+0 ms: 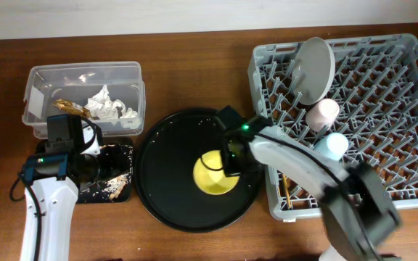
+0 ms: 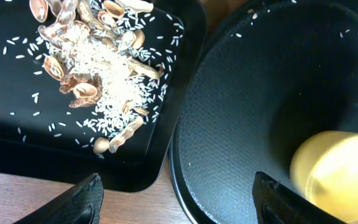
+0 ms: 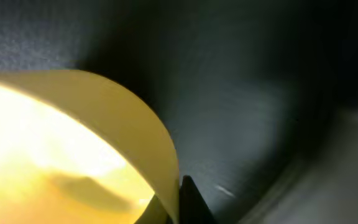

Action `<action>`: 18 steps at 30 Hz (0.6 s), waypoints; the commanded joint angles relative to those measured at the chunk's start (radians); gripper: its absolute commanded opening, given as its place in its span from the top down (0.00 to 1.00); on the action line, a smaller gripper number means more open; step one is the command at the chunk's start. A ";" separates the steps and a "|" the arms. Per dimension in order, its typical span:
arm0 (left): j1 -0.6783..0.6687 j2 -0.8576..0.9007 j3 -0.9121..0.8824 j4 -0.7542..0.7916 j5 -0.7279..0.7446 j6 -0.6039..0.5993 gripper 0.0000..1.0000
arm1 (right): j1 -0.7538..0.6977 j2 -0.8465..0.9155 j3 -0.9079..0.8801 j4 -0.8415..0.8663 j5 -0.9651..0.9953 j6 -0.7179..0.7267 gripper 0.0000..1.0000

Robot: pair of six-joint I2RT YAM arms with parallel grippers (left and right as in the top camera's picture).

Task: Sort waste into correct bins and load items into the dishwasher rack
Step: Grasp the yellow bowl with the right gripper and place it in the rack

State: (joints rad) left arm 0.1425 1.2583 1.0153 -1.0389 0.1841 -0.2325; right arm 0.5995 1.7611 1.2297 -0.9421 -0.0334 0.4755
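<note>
Bowl sits mid-bench toward the front edge, its rim pinched by right gripper; left gripper hangs spread near the left edge.

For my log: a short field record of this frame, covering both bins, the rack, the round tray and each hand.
clear tub: paper wads and gold wrapper inside
black tray: food scraps, shells and rice grains, heaped in it
rack: plate on edge, pink cup, light-blue cup, chopsticks near its front left corner
round tray: yellow bowl on it
left hand: open, over the black tray's edge next to the round tray
right hand: shut on the yellow bowl's rim
</note>
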 commanded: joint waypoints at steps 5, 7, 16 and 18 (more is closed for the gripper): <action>0.002 -0.008 0.000 -0.002 0.011 -0.006 0.24 | -0.063 -0.405 0.061 -0.068 1.048 0.002 0.96; 0.002 -0.008 0.000 -0.002 0.011 -0.006 0.24 | -0.098 -0.348 0.061 -0.088 1.258 0.005 0.96; 0.002 -0.008 0.000 -0.003 0.011 -0.006 0.24 | -0.154 0.002 0.058 -0.129 1.188 0.013 0.96; 0.002 -0.008 0.000 -0.003 0.011 -0.006 0.24 | -0.154 0.002 0.058 -0.168 1.143 0.043 0.96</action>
State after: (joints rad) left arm 0.1425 1.2583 1.0153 -1.0405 0.1841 -0.2325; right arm 0.4446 1.7538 1.2884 -1.0695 1.1763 0.4751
